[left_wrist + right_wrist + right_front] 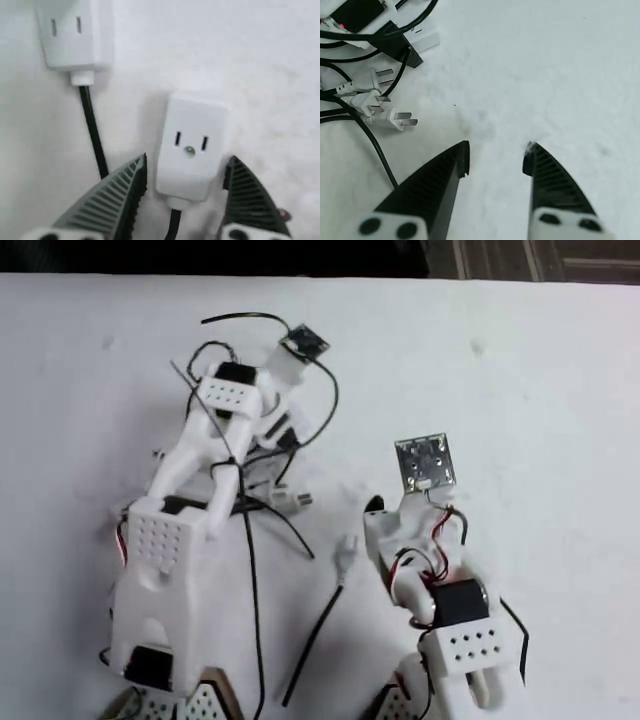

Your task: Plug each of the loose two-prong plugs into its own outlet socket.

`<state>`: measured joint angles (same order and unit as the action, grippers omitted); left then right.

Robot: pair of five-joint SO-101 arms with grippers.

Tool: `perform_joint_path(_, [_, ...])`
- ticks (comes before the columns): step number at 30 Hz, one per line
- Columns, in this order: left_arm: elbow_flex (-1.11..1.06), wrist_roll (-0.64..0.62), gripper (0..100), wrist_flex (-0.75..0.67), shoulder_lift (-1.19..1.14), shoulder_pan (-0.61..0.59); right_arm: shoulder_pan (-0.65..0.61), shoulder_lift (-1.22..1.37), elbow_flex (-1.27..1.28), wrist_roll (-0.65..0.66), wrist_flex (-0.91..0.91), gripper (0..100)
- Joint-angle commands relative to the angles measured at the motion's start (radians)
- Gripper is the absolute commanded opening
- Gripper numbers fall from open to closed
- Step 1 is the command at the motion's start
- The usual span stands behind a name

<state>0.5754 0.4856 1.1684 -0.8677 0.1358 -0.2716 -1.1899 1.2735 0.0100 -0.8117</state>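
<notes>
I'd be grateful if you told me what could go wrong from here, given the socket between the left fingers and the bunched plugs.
1. The open left gripper straddles a socket whose cord exits between the fingers; closing might pinch the cord or skew the socket.
2. The plugs lie bunched among crossing black cords, so when the open right gripper lifts one, it may drag its neighbours.

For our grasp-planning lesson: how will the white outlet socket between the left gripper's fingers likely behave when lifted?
The socket looks like a rigid boxy shell, so it probably won't deform. Its smooth plastic sides may slip in a pinch. The black cord at its base will likely drag and twist it.
</notes>
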Motion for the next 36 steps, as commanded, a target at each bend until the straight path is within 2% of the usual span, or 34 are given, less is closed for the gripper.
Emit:
perform_joint_path(1, [0.094, 0.011, 9, 0.008, -0.028, 0.001, -0.004, -0.015, -0.005, 0.003, 0.013, 17.3])
perform_joint_path(4, [0.147, 0.012, 2, 0.071, -0.033, 0.015, -0.004, -0.015, -0.005, 0.003, 0.015, 17.3])
perform_joint_path(8, [0.227, 0.014, 2, 0.209, -0.021, 0.039, -0.004, -0.015, -0.003, 0.003, 0.015, 17.3])
perform_joint_path(13, [0.486, 0.015, 2, 0.465, -0.022, 0.062, -0.004, -0.015, -0.003, 0.003, 0.015, 17.3])
perform_joint_path(16, [0.651, 0.075, 2, 0.62, -0.022, 0.085, -0.004, -0.015, -0.003, 0.003, 0.012, 17.3])
perform_joint_path(20, [0.72, 0.081, 2, 0.623, 0.007, 0.084, -0.004, -0.015, -0.003, 0.003, 0.01, 17.3])
perform_joint_path(24, [0.577, 0.081, 2, 0.623, 0.151, 0.084, -0.004, -0.015, -0.003, 0.003, 0.01, 17.3])
perform_joint_path(36, [-0.199, 0.21, 2, 0.617, 0.941, 0.084, -0.004, -0.015, -0.003, 0.003, 0.01, 17.3])
